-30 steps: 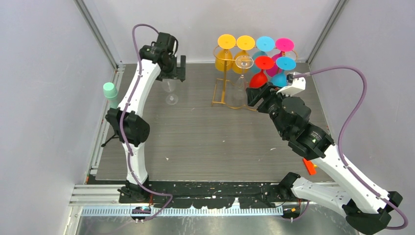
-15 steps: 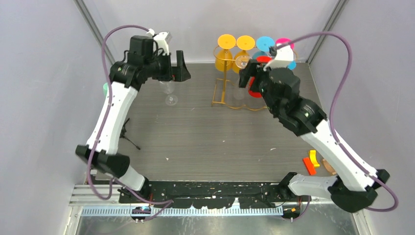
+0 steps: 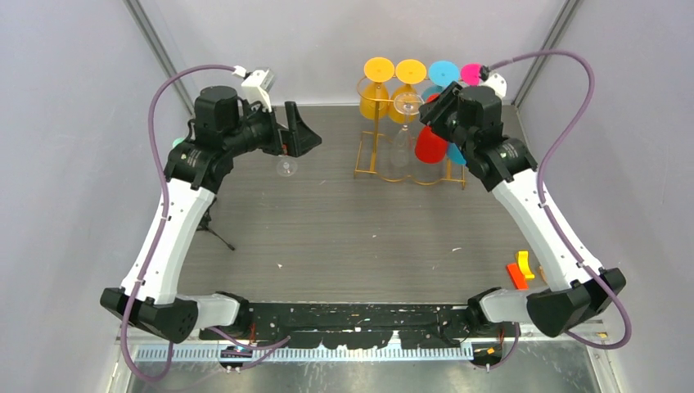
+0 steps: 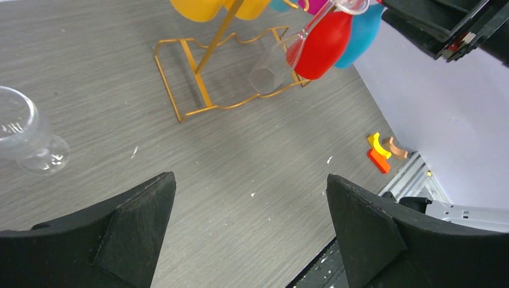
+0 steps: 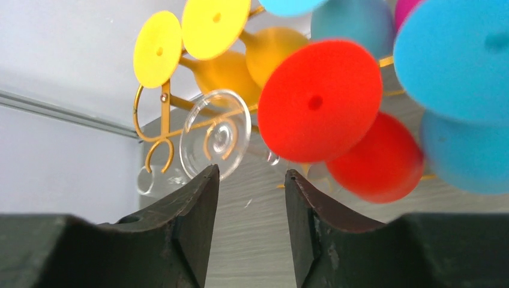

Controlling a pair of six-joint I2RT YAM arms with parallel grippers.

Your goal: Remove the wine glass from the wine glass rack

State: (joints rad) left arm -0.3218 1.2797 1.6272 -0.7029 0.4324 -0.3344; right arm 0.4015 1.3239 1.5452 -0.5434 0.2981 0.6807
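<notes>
Nearest me, on the right front of the desk (image 3: 344, 237), lie a few small orange and red pieces (image 3: 520, 270). Farther in on the left, my left hand (image 4: 250, 180) hangs above the desk with its fingers spread wide and nothing between them. Close by it a standing clear glass (image 3: 285, 166) rests upright on its foot on the desk, clear of both fingers.

Across on the right, my right hand (image 5: 251, 174) is raised to the height of the top rail of the wine glass rack (image 4: 217, 39). Its fingers are only narrowly parted and hold nothing. Just past the fingertips I see the round foot of the hanging clear wine glass (image 5: 216, 141), which is slung bowl-down from the gold rail. The foot of a red glass (image 5: 318, 102) is right beside it. I cannot tell whether my fingertips touch either foot.

The rack stands at the back of the desk, and yellow glasses (image 3: 394, 72), blue glasses (image 3: 443, 72) and a pink glass (image 3: 473, 74) also hang from it upside down.
</notes>
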